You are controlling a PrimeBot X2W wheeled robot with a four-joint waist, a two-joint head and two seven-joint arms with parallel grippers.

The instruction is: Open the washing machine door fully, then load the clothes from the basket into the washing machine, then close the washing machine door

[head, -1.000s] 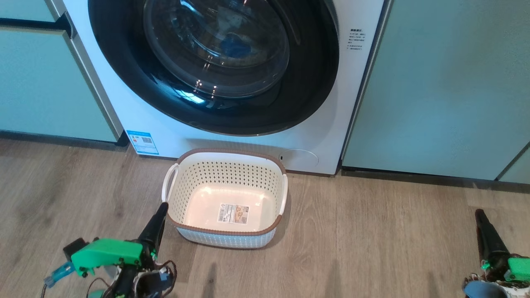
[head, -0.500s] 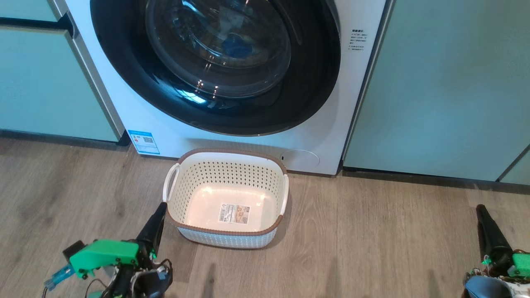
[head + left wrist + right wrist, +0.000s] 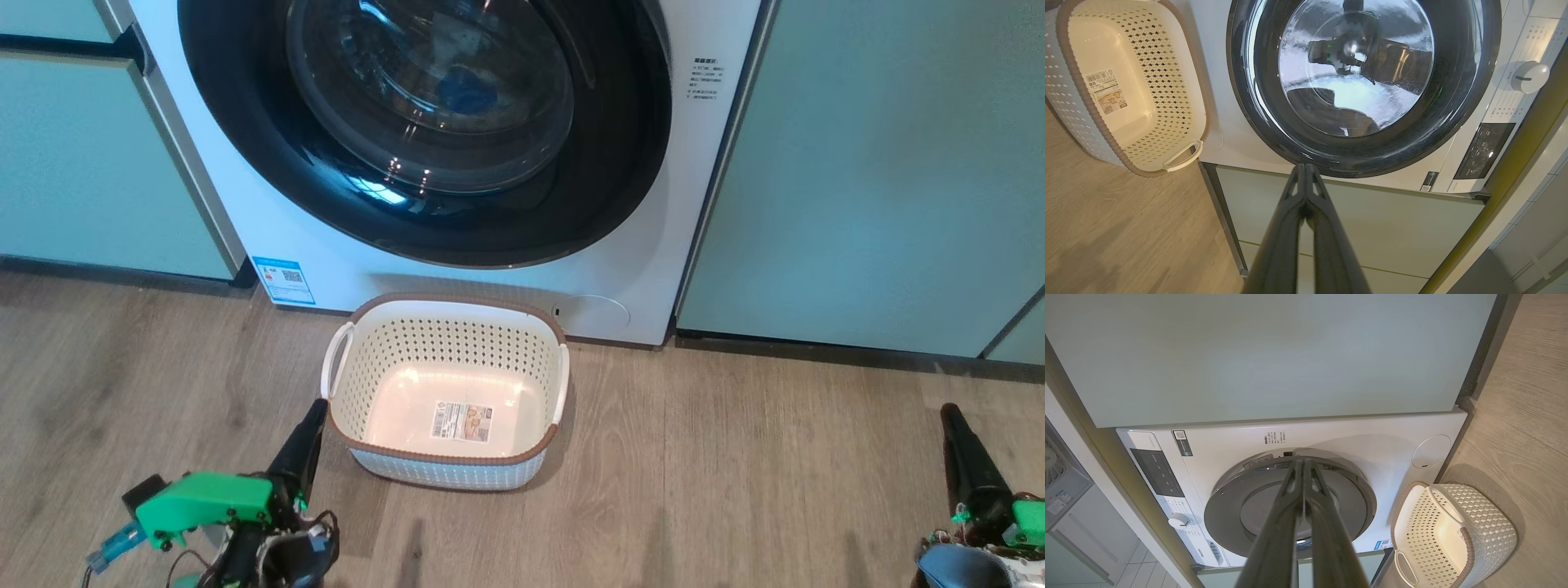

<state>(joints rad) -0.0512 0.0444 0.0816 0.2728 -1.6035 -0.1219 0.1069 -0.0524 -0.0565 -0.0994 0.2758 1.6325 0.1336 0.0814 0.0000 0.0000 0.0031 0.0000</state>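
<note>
Head view, foreground. The left gripper (image 3: 314, 412) lies at 7 o'clock in the frame, its two dark fingers pressed together and holding nothing; the tip sits just beside the near-left corner of the basket (image 3: 445, 343), and contact cannot be judged. The right gripper (image 3: 951, 418) lies at 5 o'clock, well apart from the basket, fingers likewise closed and empty over the wood-plank floor (image 3: 735, 474).

Middle ground. The cream perforated basket stands upright on the floor, just below frame centre, its bare bottom and label (image 3: 462, 421) exposed.

Background. The washing machine (image 3: 326, 257) stands just behind the basket, between pale green cabinet panels (image 3: 882, 163). The washing machine door (image 3: 245, 155), directly at 12 o'clock from the basket, lies shut against the white front. A blue patch (image 3: 465, 90) shows through the glass; what it is cannot be told. A blue QR sticker (image 3: 282, 280) sits at 7 o'clock below the door, a round cap (image 3: 590, 312) at 5 o'clock.

Left wrist view. The closed left gripper (image 3: 1305, 167) points at the door (image 3: 1355, 73); the basket (image 3: 1143, 102) appears at 10 o'clock.

Right wrist view. The closed right gripper (image 3: 1303, 461) overlaps the door (image 3: 1241, 506); the basket (image 3: 1486, 522) appears at 4 o'clock.
</note>
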